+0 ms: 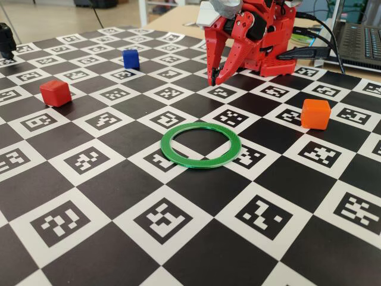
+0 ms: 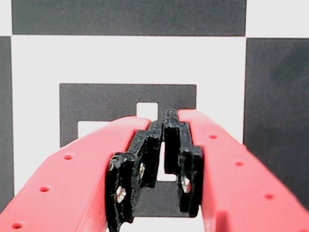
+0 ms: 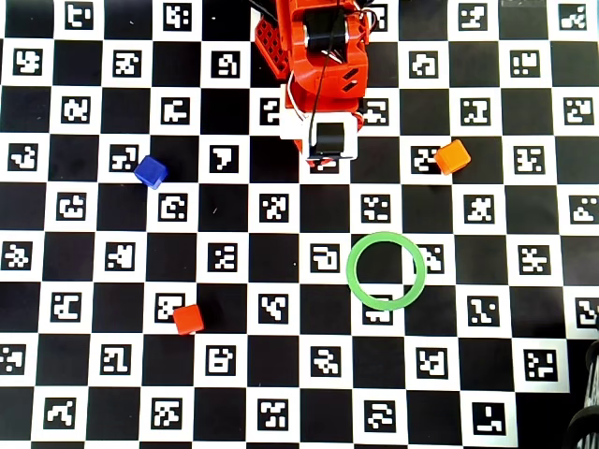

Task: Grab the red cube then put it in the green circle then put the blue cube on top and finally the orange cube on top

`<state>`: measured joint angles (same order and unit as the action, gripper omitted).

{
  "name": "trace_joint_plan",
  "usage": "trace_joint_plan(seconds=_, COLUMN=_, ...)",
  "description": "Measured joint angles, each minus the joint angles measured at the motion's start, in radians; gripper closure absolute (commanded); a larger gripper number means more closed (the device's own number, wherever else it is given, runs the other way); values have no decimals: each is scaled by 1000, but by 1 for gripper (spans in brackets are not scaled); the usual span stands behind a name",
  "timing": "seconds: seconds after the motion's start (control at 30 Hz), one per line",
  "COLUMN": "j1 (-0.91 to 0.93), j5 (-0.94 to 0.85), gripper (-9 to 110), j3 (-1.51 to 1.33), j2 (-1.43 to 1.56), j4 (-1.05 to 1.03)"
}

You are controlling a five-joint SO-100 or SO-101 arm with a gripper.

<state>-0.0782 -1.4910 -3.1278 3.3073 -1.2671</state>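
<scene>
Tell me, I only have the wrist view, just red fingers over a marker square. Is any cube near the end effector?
Observer: No. In the overhead view the end effector holds nothing and the red cube sits far off, lower left.
Operator: Is the ring empty?
Observer: Yes, the green circle has only board inside it.
Operator: And the other cubes?
Observer: The blue cube is at the left, the orange cube at the right, both unstacked.
</scene>
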Motion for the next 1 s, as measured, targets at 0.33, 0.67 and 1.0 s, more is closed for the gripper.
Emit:
trace_joint_plan(seconds=0.33, j1=-26, j5=5, gripper=108, j3=0, j2=0, j4=0)
trace_joint_plan(seconds=0.67, j1=-64, j5=29, gripper=108, j3=2, j2=0, j4=17)
trace_joint_plan(seconds=1.0, j1=-48, j5=410, gripper=108, j3=578, j2=-549, j4=-74)
